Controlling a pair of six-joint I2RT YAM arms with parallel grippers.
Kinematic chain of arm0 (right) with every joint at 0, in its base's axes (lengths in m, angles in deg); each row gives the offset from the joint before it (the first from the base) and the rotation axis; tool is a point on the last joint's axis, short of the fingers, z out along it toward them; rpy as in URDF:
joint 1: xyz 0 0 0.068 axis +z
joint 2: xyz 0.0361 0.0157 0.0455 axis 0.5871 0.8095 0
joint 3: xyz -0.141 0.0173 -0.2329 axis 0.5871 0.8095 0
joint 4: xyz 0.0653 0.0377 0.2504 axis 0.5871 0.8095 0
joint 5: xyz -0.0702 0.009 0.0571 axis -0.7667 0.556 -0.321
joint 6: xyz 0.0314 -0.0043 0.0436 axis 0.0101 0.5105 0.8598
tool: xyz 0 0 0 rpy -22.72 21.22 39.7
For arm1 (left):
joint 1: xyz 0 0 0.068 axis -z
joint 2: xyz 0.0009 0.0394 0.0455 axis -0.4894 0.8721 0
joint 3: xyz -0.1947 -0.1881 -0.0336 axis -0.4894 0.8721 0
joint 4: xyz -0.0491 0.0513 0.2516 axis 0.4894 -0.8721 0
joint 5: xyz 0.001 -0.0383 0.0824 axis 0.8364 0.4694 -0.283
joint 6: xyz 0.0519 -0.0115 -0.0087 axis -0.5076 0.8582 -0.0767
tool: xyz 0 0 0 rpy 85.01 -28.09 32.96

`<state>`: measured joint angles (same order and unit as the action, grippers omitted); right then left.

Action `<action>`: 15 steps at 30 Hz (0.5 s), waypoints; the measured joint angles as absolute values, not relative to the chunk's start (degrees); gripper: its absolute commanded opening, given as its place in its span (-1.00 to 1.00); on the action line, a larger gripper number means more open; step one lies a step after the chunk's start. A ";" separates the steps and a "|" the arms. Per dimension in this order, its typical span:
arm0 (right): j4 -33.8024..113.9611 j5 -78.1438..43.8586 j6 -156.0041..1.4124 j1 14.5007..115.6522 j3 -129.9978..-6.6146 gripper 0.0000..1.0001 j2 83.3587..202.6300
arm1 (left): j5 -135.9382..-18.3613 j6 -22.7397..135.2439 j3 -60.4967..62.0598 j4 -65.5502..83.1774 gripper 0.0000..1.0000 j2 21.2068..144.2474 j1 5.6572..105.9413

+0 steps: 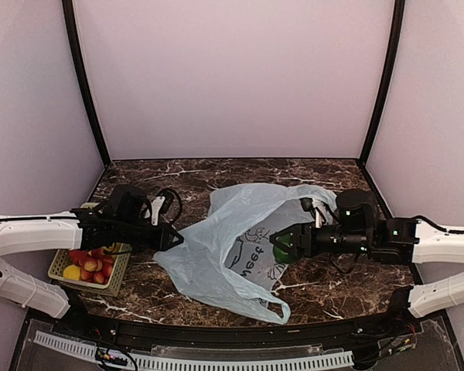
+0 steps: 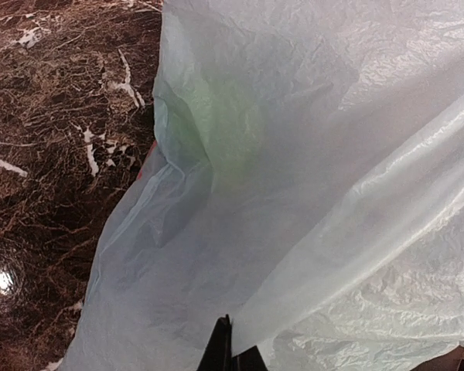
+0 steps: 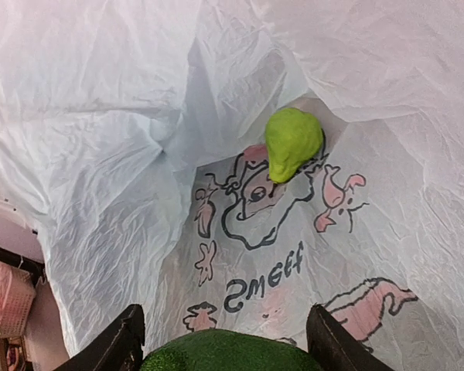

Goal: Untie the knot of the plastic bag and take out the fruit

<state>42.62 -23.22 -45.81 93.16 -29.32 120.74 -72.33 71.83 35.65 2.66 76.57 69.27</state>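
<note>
The plastic bag (image 1: 216, 247) lies open on the marble table, its mouth facing right; the knot is not in view. My left gripper (image 1: 170, 238) is shut on the bag's left edge, with thin plastic (image 2: 309, 193) pinched between its fingertips (image 2: 226, 344). My right gripper (image 1: 282, 246) is at the bag's mouth, shut on a round dark green fruit (image 3: 224, 354) that fills the gap between its fingers (image 3: 127, 340). Deeper inside the bag, a second, light green fruit (image 3: 292, 143) rests on the printed plastic.
At the left edge, under the left arm, a pale basket (image 1: 60, 267) holds red and yellow fruit. A black cable loops (image 1: 168, 202) behind the left wrist. One bag handle (image 1: 282, 311) trails toward the near edge of the table.
</note>
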 measured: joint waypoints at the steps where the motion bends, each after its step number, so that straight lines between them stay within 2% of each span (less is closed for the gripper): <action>1: 42.62 -22.22 -46.09 93.16 -29.32 -0.63 120.22 | -72.33 71.83 35.43 2.55 -0.98 76.97 69.27; 15: 39.67 1.76 -51.18 95.63 -29.66 -0.65 122.82 | -72.24 73.69 30.62 3.84 -0.98 84.49 67.41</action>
